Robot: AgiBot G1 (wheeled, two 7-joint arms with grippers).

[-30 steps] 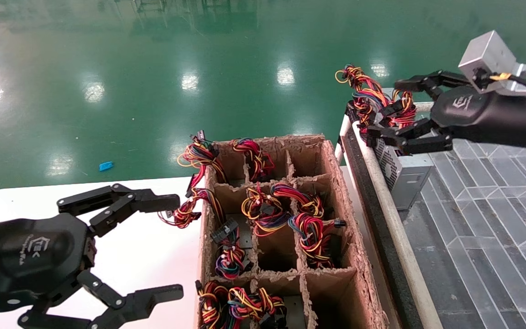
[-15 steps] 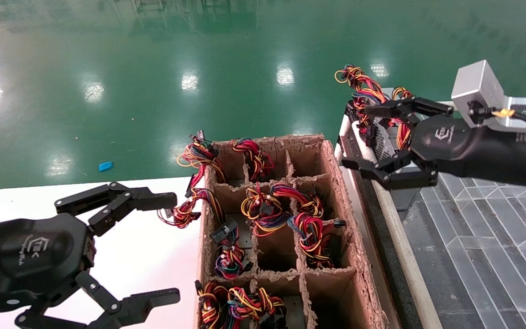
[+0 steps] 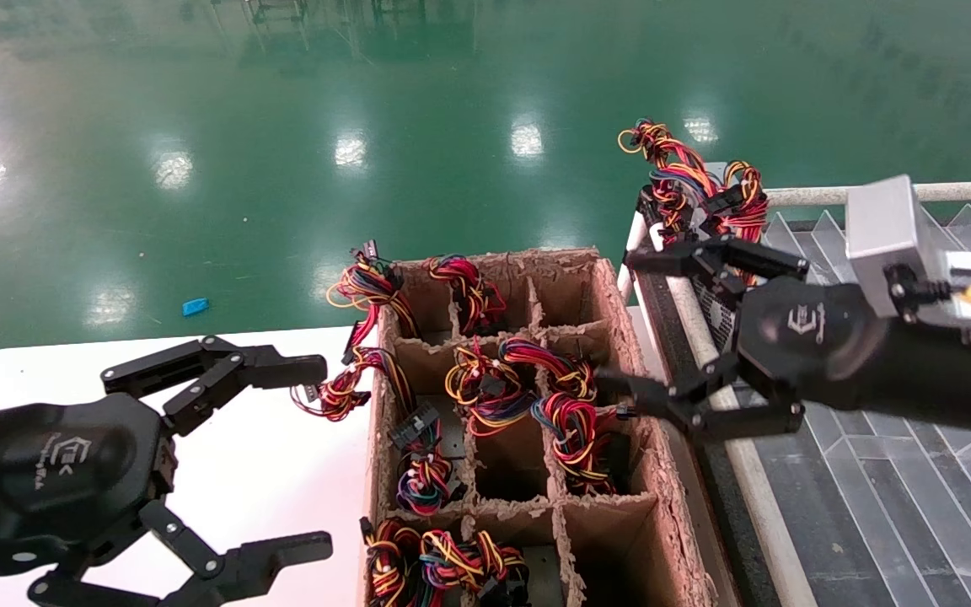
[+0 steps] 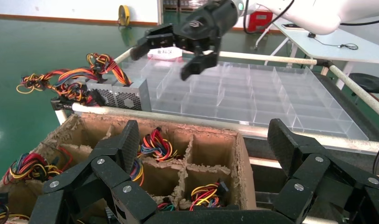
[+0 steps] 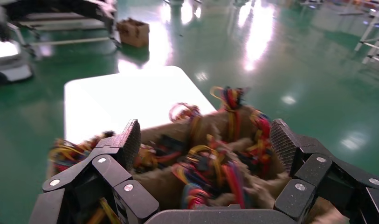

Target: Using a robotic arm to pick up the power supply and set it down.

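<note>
A grey power supply [image 3: 711, 319] with a perforated grille stands at the far left corner of the clear tray [image 3: 873, 506], mostly hidden behind my right gripper. Its red, orange, yellow and black wires [image 3: 688, 181] pile up over the tray's corner. The left wrist view shows the power supply [image 4: 120, 93] clear of the right gripper [image 4: 161, 60]. My right gripper [image 3: 620, 320] is open and holds nothing. It hangs over the right wall of the cardboard box [image 3: 612, 337]. The left gripper [image 3: 308, 455] is open above the white table [image 3: 283, 455].
The cardboard box is split into compartments holding several coloured wire bundles [image 3: 570, 421]; some cells [image 3: 599, 539] hold nothing. One bundle [image 3: 342, 392] hangs over the box's left wall. A white rail [image 3: 747, 472] runs between box and tray. Green floor lies beyond.
My right gripper has left the power supply on the tray and swung, open, left to the cardboard box's right wall. The left arm has hardly moved.
</note>
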